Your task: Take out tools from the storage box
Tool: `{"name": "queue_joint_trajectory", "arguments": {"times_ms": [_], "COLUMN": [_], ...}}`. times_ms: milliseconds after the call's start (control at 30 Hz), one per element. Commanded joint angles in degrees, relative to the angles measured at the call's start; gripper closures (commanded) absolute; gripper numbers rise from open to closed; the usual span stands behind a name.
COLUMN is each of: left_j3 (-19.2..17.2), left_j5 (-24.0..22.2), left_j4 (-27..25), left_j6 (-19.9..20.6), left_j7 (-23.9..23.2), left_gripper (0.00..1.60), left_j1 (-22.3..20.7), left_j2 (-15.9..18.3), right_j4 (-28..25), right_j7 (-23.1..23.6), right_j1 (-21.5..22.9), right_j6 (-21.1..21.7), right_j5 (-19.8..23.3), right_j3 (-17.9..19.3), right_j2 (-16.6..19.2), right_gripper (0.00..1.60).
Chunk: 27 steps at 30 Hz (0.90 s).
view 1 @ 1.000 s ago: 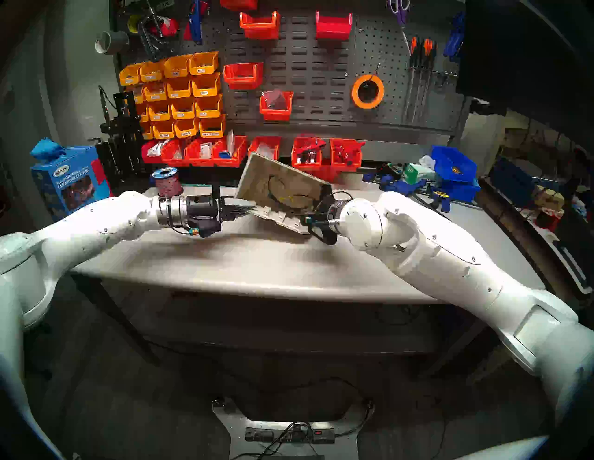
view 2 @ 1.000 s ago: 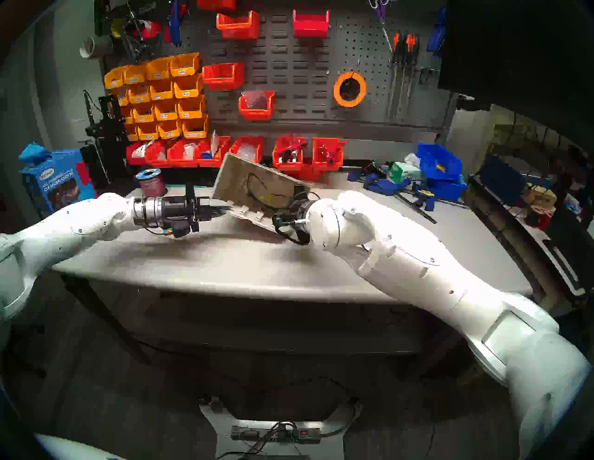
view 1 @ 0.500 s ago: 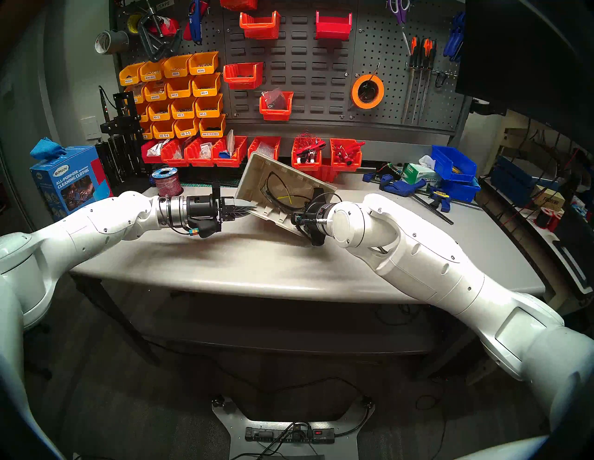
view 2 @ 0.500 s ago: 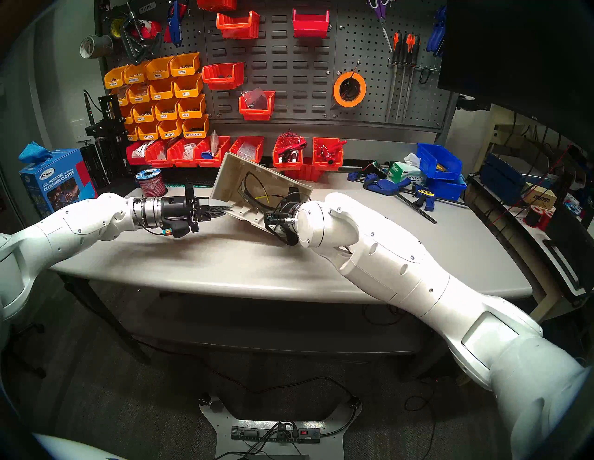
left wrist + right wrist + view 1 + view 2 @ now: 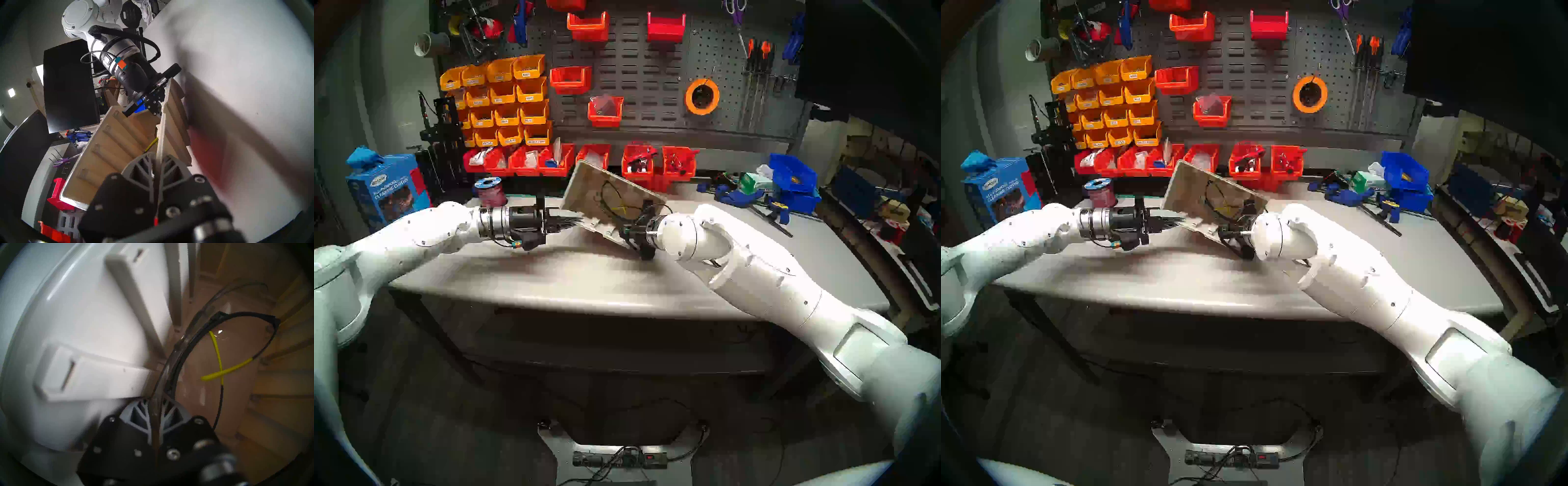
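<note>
The beige storage box (image 5: 585, 183) is tilted up on its edge over the table, its open top facing me. My left gripper (image 5: 575, 222) is shut on the left end of the box's near long wall; the thin wall runs between its fingers in the left wrist view (image 5: 157, 162). Safety glasses with dark arms and yellow tips (image 5: 616, 200) lie inside the box. My right gripper (image 5: 634, 217) reaches into the box's right end and is shut on the glasses' dark rim (image 5: 246, 314), as the right wrist view (image 5: 155, 405) shows. No orange-armed pair shows.
A row of red bins (image 5: 636, 166) stands right behind the box. A wire spool (image 5: 490, 191) is behind my left wrist. Blue clamps (image 5: 738, 197) and blue bins (image 5: 794, 180) sit at the right, a blue cloth box (image 5: 387, 190) at the far left.
My right gripper has moved a little to the left, deeper into the box, with the glasses. The left gripper still holds the box tilted in the same place.
</note>
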Motion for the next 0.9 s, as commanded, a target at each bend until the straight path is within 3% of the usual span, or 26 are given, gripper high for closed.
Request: {"name": "queue_joint_trajectory", "arguments": {"times_ms": [0,200,400,533,633,867], "left_j3": [-0.44,-0.99,-1.33,-1.51,-1.68,-1.92], "left_j5": [-1.20,-1.47,-1.50,-1.69,-1.92,-2.65], "left_j4": [-0.05,-0.35,-0.60,-0.74,-0.76,-0.71], "left_j6": [0.08,0.08,0.08,0.08,0.08,0.08], "left_j7": [4.90,3.71,2.25,1.82,1.84,2.24], "left_gripper": [1.60,1.60,1.60,1.60,1.60,1.60], "left_j1": [-1.80,-1.60,-1.49,-1.37,-1.28,-1.13], "left_j2": [-0.36,-0.22,-0.11,-0.05,-0.03,0.00], "right_j4": [-0.31,-2.26,-5.64,-8.69,-9.77,-13.01], "right_j7": [-0.12,-1.27,-0.51,0.04,1.01,4.04], "right_j1": [0.46,0.68,2.62,3.54,4.09,1.65], "right_j6": [-1.76,-5.71,-6.62,-7.03,-7.46,-6.33], "right_j5": [0.45,3.38,7.27,12.35,13.84,23.19], "right_j3": [0.27,2.64,6.37,10.75,11.80,17.74], "right_j2": [0.05,-0.44,-2.17,-3.37,-3.10,-2.63], "right_gripper": [1.60,1.60,1.60,1.60,1.60,1.60]}}
